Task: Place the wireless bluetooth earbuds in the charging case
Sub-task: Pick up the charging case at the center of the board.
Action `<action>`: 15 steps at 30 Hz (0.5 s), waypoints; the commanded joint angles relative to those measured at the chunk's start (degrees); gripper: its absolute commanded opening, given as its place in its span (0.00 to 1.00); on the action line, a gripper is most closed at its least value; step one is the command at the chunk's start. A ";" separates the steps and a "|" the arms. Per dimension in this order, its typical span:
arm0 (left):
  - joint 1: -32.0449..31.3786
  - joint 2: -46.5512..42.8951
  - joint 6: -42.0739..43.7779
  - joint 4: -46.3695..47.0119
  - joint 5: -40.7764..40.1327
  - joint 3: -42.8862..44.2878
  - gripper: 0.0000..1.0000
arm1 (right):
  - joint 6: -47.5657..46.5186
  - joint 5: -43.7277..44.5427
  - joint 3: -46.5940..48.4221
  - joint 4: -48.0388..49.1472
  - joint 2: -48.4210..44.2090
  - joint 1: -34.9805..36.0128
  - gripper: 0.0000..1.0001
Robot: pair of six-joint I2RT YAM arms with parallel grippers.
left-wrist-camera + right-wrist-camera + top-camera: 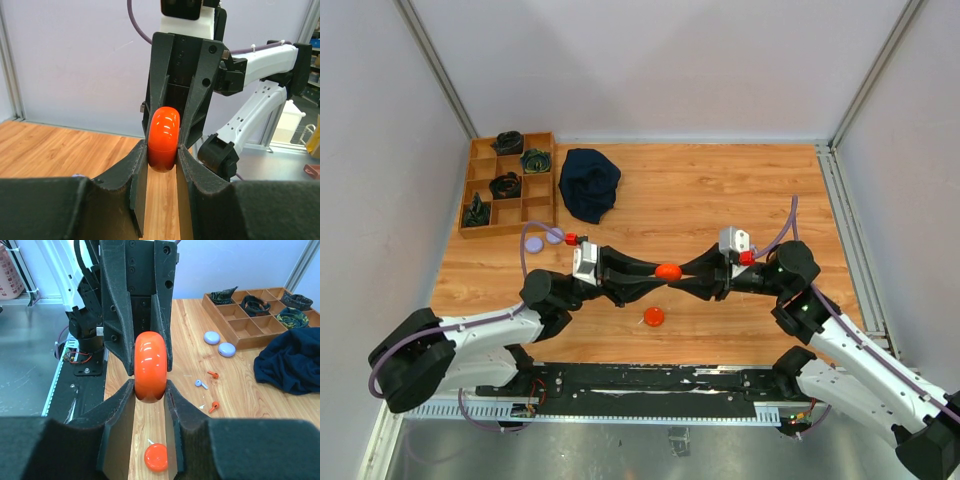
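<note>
**Case clamped between both arms, earbuds loose on the far side**

The two arms meet above the middle of the wooden worktop [240,410]. Both pinch the same glossy orange rounded plastic charging case [150,362] from opposite ends. The left end effector [161,155] presses its fingers against the case's broad flanks, and the right end effector [150,392] does the same from the other end. The case is held clear of the worktop on its edge, with its long axis upright in both wrist views. I cannot tell whether it is open.

The earbuds are not at the case. They lie on the worktop below it and towards the far side, away from the arm bases. There is one tiny orange-red plastic earbud [213,374], a pale lavender earbud [201,384] and a second orange-red earbud [214,406]. They are near one another but apart, between the held case and two lavender discs [212,337].

This cluster seems to sit on the left arm's half, so the left arm is probably nearer. One end effector would likely have to let go of the case before it could fetch an earbud.
</note>
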 commanded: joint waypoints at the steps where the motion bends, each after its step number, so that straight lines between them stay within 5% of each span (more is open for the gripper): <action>1: -0.30 1.78 -2.27 6.31 2.06 0.05 0.01 | 1.89 0.66 -1.45 5.69 0.56 -0.65 0.25; 15: -0.39 3.64 -3.65 9.47 2.45 0.03 0.01 | 5.65 1.98 -2.17 12.63 2.12 -0.69 0.29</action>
